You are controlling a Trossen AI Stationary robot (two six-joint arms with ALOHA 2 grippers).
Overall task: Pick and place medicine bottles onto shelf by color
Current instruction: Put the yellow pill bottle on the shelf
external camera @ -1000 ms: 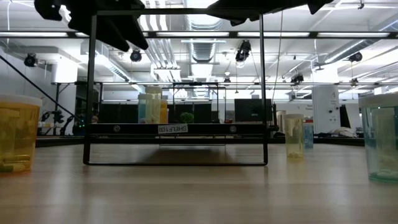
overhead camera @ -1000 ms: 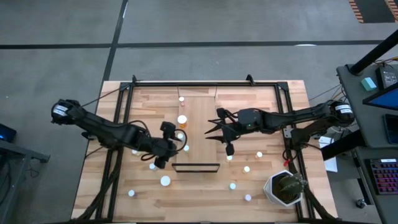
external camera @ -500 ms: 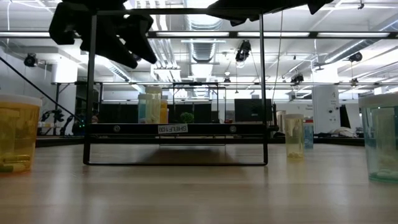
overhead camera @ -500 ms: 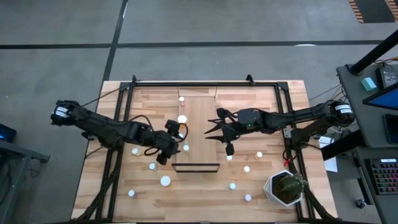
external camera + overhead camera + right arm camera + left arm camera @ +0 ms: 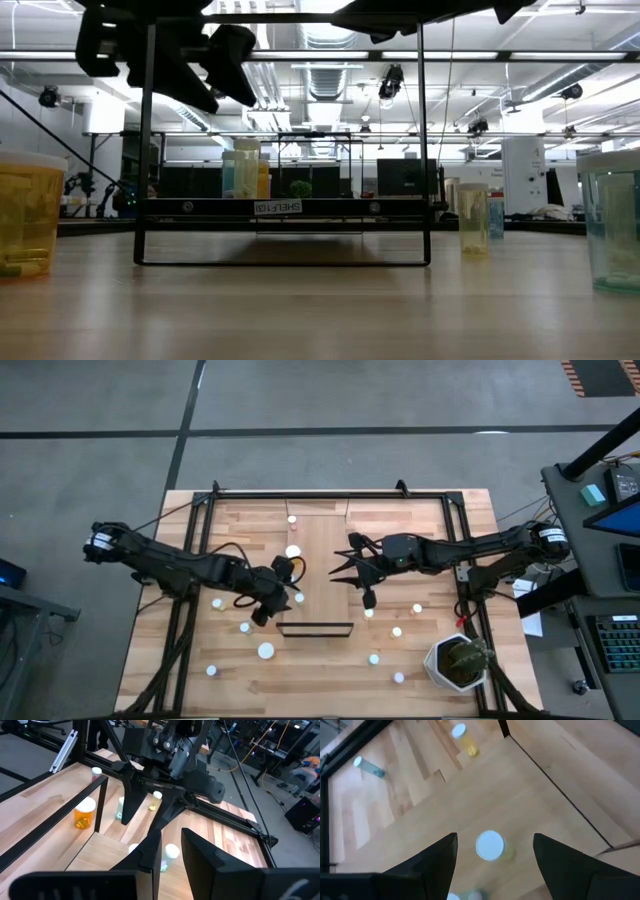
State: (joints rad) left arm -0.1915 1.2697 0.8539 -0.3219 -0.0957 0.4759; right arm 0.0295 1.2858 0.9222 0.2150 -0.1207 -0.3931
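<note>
A yellow-orange medicine bottle (image 5: 490,846) with a white cap stands on the light-wood shelf (image 5: 322,565); in the high view its cap (image 5: 293,551) sits at the plank's left edge. My left gripper (image 5: 494,839) hovers open above it, one finger on either side, touching nothing. It also shows as a dark shape in the low view (image 5: 215,60). Over the middle of the shelf my right gripper (image 5: 171,837) stays high, its fingers a narrow gap apart with nothing between them. More medicine bottles (image 5: 265,651) stand on the table on both sides of the shelf.
The shelf's dark rail (image 5: 315,628) stands at its near end, tall in the low view (image 5: 283,262). A small bottle (image 5: 292,518) stands by the shelf's far left. A potted plant (image 5: 460,663) sits at the near right. Black frame bars (image 5: 192,590) run along the table's sides.
My left gripper has moved toward the table's right edge, onto the shelf's left side, sunk a little and rolled about its own line. It has stayed open.
</note>
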